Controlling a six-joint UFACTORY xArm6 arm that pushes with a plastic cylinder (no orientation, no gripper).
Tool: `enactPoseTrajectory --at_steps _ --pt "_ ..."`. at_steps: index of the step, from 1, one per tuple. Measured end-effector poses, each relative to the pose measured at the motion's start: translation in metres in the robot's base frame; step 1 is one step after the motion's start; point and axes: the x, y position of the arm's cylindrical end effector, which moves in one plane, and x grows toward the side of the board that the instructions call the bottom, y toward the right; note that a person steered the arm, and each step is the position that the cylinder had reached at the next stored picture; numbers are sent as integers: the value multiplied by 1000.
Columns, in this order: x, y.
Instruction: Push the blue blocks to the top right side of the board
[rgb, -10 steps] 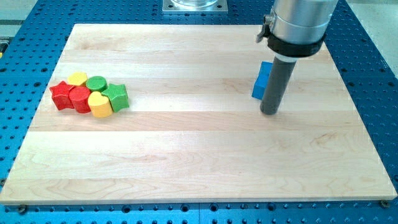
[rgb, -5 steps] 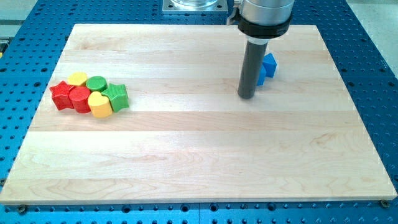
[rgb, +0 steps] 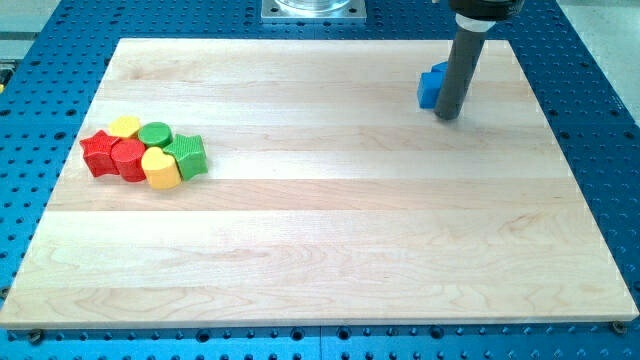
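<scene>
A blue block (rgb: 431, 86) lies on the wooden board (rgb: 320, 230) near the view's top right; the rod hides its right part, so its shape is unclear. My tip (rgb: 448, 115) stands just to the right of and slightly below the blue block, touching or almost touching it. A second blue block shows partly, just behind the nearer one.
A cluster of blocks sits at the view's left: a red star (rgb: 97, 152), a red block (rgb: 128, 158), a yellow block (rgb: 125, 126), a yellow heart (rgb: 160, 168), a green round block (rgb: 155, 134) and a green star (rgb: 187, 155). A metal mount (rgb: 314, 9) is at the top edge.
My tip swung from the blue blocks' right to their left, then back to their right and upward. The blue blocks have moved up and to the right.
</scene>
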Motion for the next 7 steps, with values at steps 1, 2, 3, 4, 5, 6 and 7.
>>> enactPoseTrajectory --at_steps 1,2,3,4,5,6,7 --pt "0 -14" --pt "6 -27" --pt "24 -41" --pt "14 -48" --pt "-25 -29" --pt "-45 -16" --pt "-55 -11"
